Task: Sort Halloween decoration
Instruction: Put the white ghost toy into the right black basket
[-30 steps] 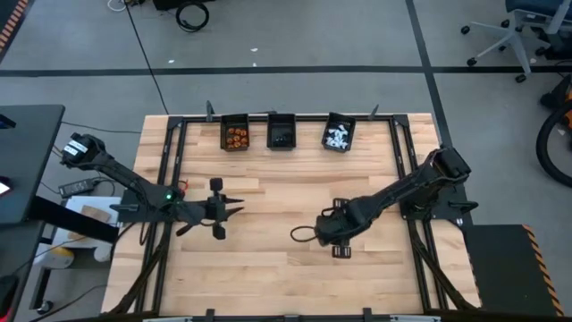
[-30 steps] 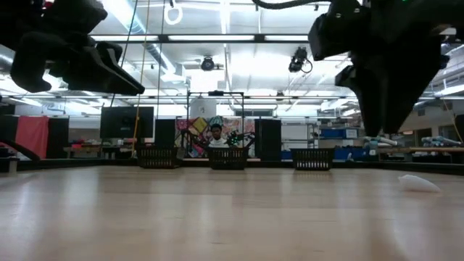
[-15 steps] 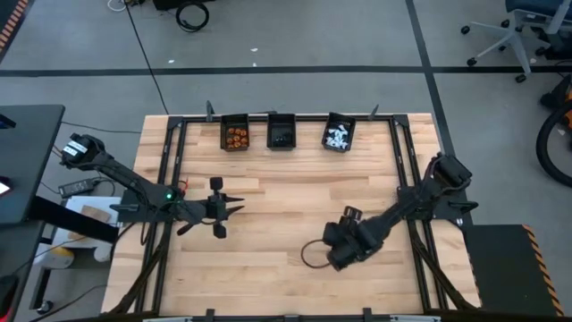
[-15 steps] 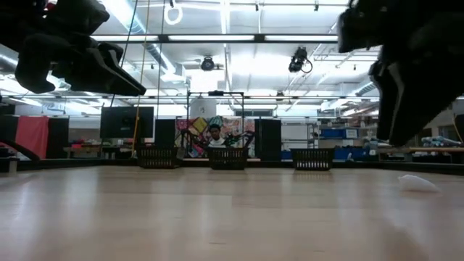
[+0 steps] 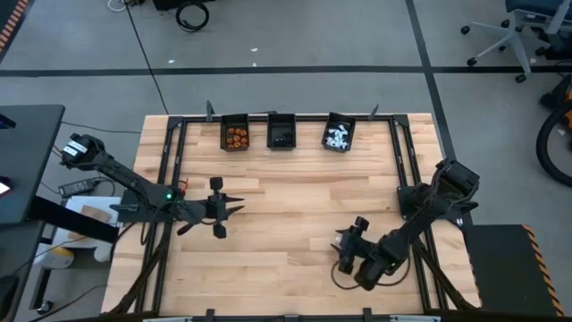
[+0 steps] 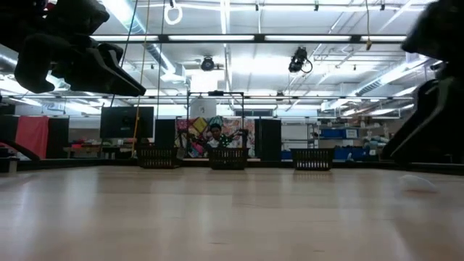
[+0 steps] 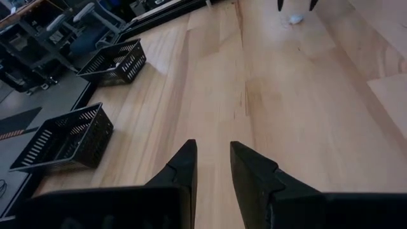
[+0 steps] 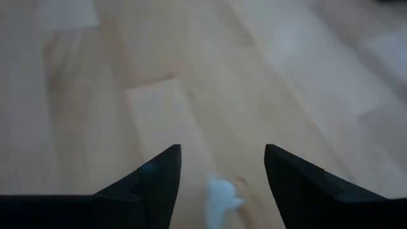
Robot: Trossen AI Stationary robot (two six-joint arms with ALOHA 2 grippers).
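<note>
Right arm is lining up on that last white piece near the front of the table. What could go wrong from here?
1. The tiny white trinket lies between the fingers of the open right tool, about midway; closing off-centre could flick it away.
2. It is far smaller than the tool, so the fingers may scrape the wooden table first.
3. The black bin holding white pieces sits at the far edge, so a weak pinch could drop it on the way.

The left tool waits mid-table.

The table is smooth, pale wood planks with a slight sheen; the bins look like black plastic mesh.
</note>
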